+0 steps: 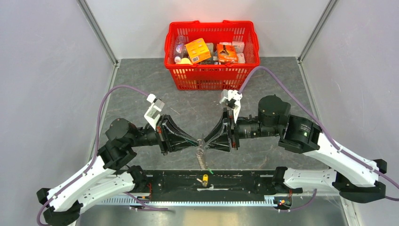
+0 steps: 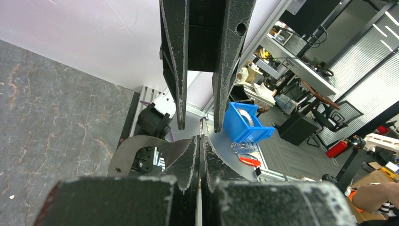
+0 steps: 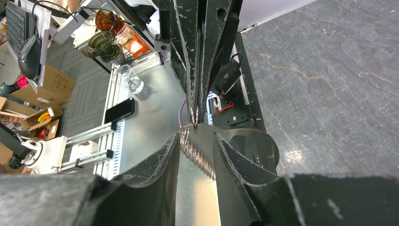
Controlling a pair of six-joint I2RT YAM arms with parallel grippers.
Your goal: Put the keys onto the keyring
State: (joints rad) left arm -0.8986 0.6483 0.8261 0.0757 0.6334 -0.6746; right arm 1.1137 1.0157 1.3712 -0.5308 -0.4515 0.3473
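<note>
Meeting tip to tip above the table (image 1: 141, 89), to steady 1 loop from 2 sides. Left gripper (image 1: 195, 141): clamped tight on the keyring (image 1: 202, 153) wire, anchoring it. Right gripper (image 1: 208, 142): narrowly parted around the coiled stretch, grip unclear. Below, on the base rail (image 1: 244, 179): yellow key, seemingly unthreaded; green key hangs from the coil.

Bright, even overhead light; soft shadows on bench (image 1: 141, 82). Wrist views: near jaws blurred, edges distorted, small glare patch.
</note>
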